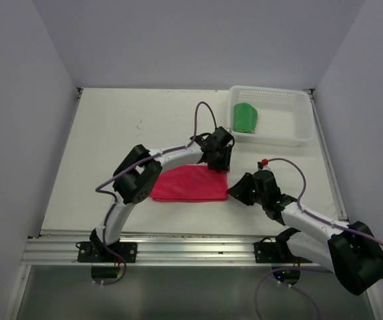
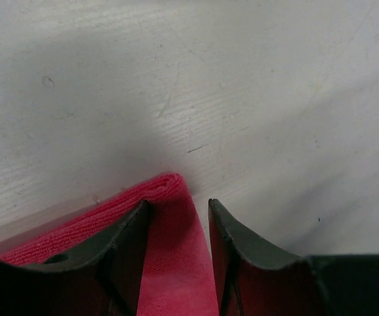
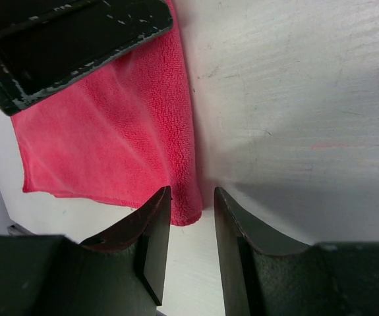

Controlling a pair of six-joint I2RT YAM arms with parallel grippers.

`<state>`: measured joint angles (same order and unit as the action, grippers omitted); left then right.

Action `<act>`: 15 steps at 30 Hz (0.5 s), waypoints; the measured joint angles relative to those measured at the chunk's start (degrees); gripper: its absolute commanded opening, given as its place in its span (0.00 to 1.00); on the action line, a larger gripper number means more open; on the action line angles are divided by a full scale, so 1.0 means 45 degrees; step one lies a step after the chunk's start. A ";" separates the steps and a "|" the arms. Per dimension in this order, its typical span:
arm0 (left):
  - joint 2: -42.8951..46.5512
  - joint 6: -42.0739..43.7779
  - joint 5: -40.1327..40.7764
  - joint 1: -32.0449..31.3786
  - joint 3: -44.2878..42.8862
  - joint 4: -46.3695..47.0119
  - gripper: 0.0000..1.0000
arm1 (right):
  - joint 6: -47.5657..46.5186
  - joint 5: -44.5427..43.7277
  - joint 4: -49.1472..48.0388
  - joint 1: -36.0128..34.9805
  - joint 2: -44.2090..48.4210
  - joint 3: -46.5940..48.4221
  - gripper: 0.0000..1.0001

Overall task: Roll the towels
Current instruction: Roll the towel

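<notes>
Pink towel [image 1: 190, 184] lies flat at centre of the worktop [image 1: 111, 133]. Left jaws, narrowly parted, straddle its upper-right corner. Right jaws, likewise parted, sit at its lower-right corner, probably to start an even roll. Green towel [image 1: 246, 117] sits in the basket [image 1: 281, 127], upper right.

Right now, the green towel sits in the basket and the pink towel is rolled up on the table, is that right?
Not quite. The pink towel is not rolled up: it lies flat on the table, as the top view shows. The green towel does sit in the basket.
</notes>
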<state>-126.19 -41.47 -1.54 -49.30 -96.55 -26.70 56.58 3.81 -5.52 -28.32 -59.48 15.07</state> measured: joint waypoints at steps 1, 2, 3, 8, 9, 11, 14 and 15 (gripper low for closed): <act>-0.0083 0.0000 0.0019 -0.0024 0.0000 0.0024 0.45 | 0.0000 0.0049 -0.0034 0.0015 -0.0049 -0.0019 0.37; -0.0083 0.0005 0.0024 -0.0029 0.0000 0.0029 0.45 | 0.0000 0.0063 -0.0053 0.0024 -0.0107 -0.0039 0.37; -0.0083 0.0005 0.0049 -0.0029 0.0000 0.0034 0.45 | 0.0000 0.0068 -0.0092 0.0049 -0.0155 -0.0058 0.37; -0.0087 0.0010 0.0170 -0.0058 -0.0019 0.0005 0.44 | 0.0000 0.0155 -0.0374 0.0068 -0.0627 -0.0068 0.36; -0.0092 0.0010 0.0223 -0.0073 -0.0024 -0.0005 0.44 | 0.0000 0.0189 -0.0427 0.0073 -0.0743 -0.0068 0.36; -0.0092 0.0015 0.0393 -0.0126 -0.0024 -0.0039 0.41 | 0.0010 0.0330 -0.0617 0.0073 -0.1001 -0.0068 0.36; -0.0131 0.0039 0.0806 -0.0253 -0.0102 -0.0170 0.40 | 0.0015 0.0466 -0.0986 0.0073 -0.1292 -0.0058 0.36; -0.0175 0.0049 0.0937 -0.0296 -0.0185 -0.0272 0.39 | 0.0010 0.0529 -0.1127 0.0073 -0.1418 -0.0029 0.36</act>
<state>-126.98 -41.25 2.68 -50.63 -97.38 -27.92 56.62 6.20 -10.59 -27.99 -65.87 14.94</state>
